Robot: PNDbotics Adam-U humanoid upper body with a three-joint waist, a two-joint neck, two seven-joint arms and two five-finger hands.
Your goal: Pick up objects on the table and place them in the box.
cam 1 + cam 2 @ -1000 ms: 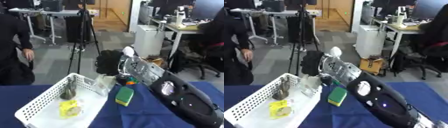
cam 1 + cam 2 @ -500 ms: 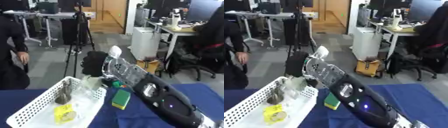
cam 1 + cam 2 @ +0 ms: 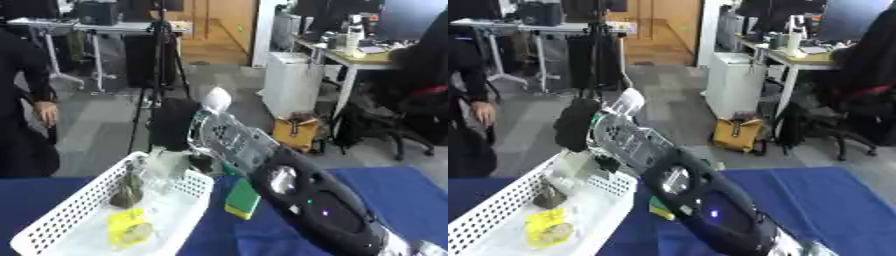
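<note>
One arm only in view, the right, reaching from the lower right corner up and left across the blue table (image 3: 411,200), black shell with silver joints filling much of the foreground. Right hand (image 3: 172,125) at its far end, a dark blurred mass over the far rim of the basket (image 3: 66,212); fingers lost in the blur, so cannot tell whether spread or curled, nor whether anything held. Just below the hand, a pale translucent shape (image 3: 162,167) over the basket's far end, outline too soft to name, contact with the hand unclear. Inside the white mesh basket: a dark brownish lump (image 3: 125,196) near the far end, upright or leaning, and a yellow packet (image 3: 129,228) lying flat nearer the camera, some lighter patch on it, detail unreadable. Beside the basket's right wall, on the cloth, a sponge (image 3: 242,204), green top over a yellow edge, partly covered by the forearm; in the right eye view only a sliver of it showing under the arm. Basket's near corner cut off by the lower left edge. Left hand nowhere in either view. Beyond the table, a tripod (image 3: 157,60) and office desks, and a person's dark sleeve at the left edge, away from the table.
</note>
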